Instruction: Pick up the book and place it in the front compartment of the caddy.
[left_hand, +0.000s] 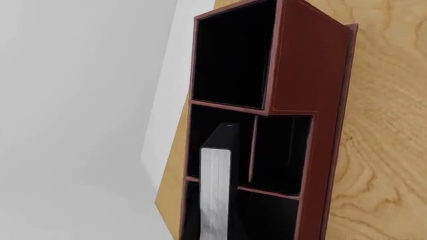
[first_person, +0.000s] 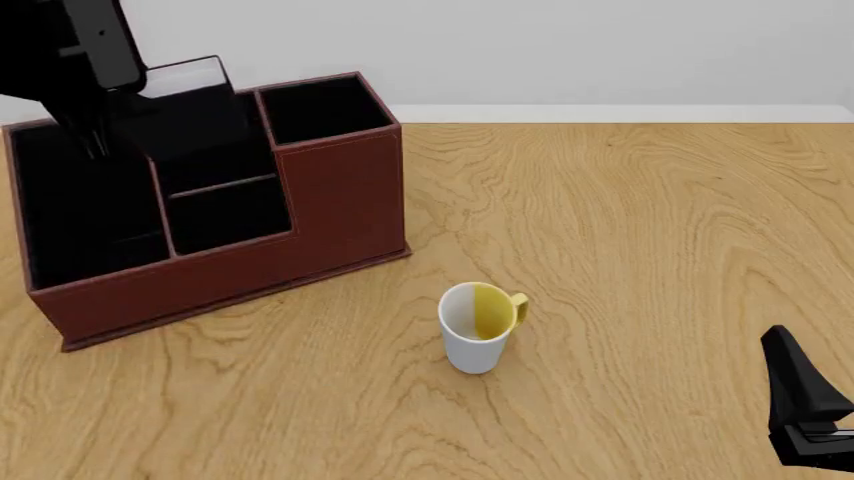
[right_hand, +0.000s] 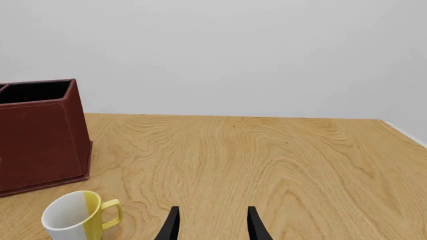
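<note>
Small thick black-covered book (left_hand: 217, 187) seen held by left tool above reddish-brown leather-look caddy (first_person: 340, 215), upper left of front view. Left tool closed on book. Right tool (right_hand: 212, 223) held open, empty, lower right above wooden surface (first_person: 641, 230).

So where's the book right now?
The book is in the left gripper, held above the caddy. In the front view it is at the far left, beneath the left arm.

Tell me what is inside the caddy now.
The book is not in the caddy; it is held above it. The cells look empty, but the left arm hides part of the back ones.
</note>
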